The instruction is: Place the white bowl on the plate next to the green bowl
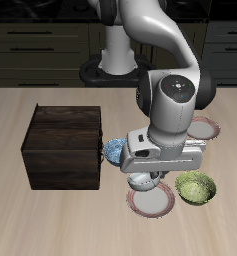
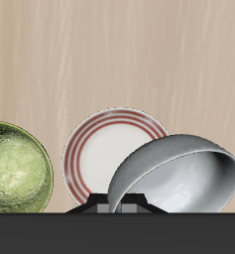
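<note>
Directly beneath the gripper [image 1: 148, 176], the white bowl [image 1: 144, 181] is seen pinched by its rim and held tilted, its hollow turned partly sideways, clear above the plate [image 1: 153, 202]. The fingers themselves are largely hidden by the gripper body in the exterior view and by the dark housing in the wrist view, so the grasp is read from the bowl hanging at the fingertips. In the wrist view the white bowl [image 2: 178, 177] is shown close to the camera, overlapping one edge of the plate [image 2: 99, 149]; its grey inside is bare, and nothing is carried in it. The plate, white at the centre with pinkish-red rings at the rim, lies flat on the table [image 1: 50, 220] just below and slightly ahead of the gripper, and no object rests on it. Just beside the plate, the green bowl [image 1: 196, 186] stands upright on the table; in the wrist view the green bowl [image 2: 15, 169] shows a mottled, lighter inside with nothing in it. A blue-and-white patterned bowl [image 1: 115, 151] is seen near the gripper, between it and a dark wooden box [image 1: 62, 147]. A second, look-alike plate [image 1: 204, 129] lies behind the gripper, partly hidden by the arm.
</note>
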Robot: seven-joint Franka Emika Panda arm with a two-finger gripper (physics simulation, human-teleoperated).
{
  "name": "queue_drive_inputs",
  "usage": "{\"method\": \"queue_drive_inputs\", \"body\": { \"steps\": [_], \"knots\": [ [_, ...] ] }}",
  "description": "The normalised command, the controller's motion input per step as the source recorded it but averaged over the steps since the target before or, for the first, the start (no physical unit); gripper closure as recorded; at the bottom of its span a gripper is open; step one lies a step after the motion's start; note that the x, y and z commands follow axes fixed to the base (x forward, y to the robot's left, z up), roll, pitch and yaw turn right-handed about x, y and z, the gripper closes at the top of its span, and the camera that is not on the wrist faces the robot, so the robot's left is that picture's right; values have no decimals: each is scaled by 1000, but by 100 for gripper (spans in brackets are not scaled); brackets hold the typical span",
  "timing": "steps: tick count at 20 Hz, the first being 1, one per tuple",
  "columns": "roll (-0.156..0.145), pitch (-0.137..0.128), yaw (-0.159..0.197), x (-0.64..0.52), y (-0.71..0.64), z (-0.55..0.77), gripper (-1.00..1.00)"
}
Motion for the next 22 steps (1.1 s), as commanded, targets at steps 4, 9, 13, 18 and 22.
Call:
{"method": "queue_drive_inputs", "body": {
  "steps": [4, 9, 13, 18, 22],
  "knots": [
    [-1, 34, 18, 21, 12, -356, 100],
    [4, 38, -3, 28, 4, -225, 100],
    [1, 61, 46, -66, 137, -356, 100],
    [21, 54, 56, -74, 99, -282, 100],
    [-39, 74, -13, -2, -31, -135, -100]
  ]
}}
